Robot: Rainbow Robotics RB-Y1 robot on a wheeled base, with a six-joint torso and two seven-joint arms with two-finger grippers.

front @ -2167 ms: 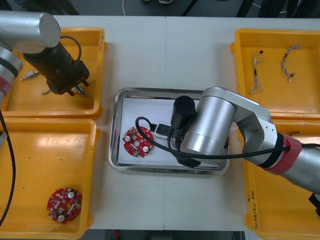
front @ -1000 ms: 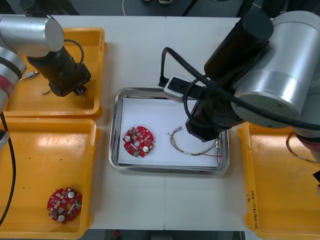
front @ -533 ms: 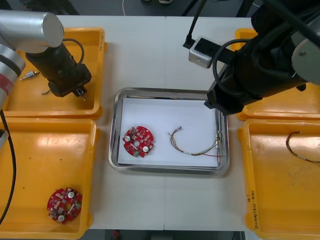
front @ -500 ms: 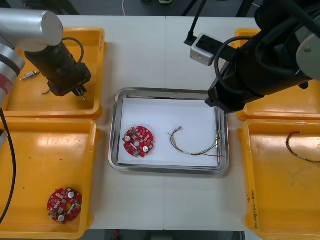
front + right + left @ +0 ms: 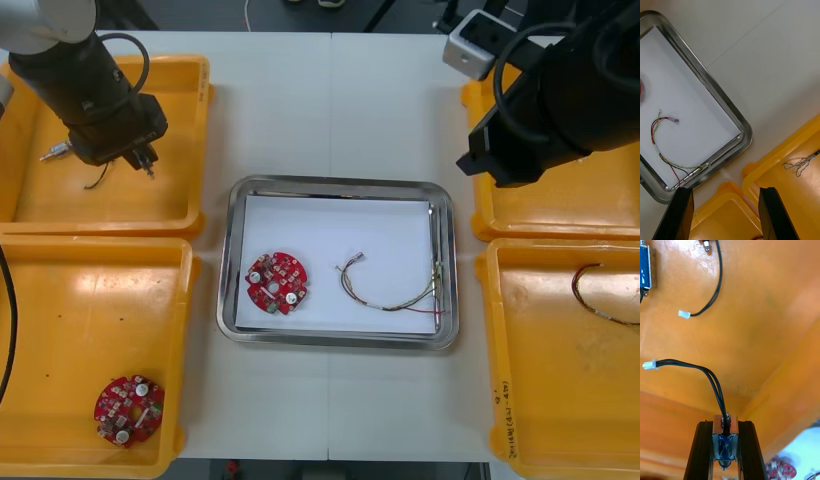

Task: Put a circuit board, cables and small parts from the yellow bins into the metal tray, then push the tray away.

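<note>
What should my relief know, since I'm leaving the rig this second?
Left gripper: shut on a small metal part with black leads, above the far left yellow bin.
Right gripper: open, empty, above the table between the metal tray and the far right bin.
Done: circuit board and red and yellow cable lie in the tray.
Left: bring the small part to the tray, perhaps more cables, then push the tray away.

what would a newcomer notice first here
Probably the tray at mid-table, holding a red board and a red and yellow cable. Next, the left gripper above the far left bin, shut on a small metal part trailing a black cable. The right gripper hangs open by the far right bin.
</note>
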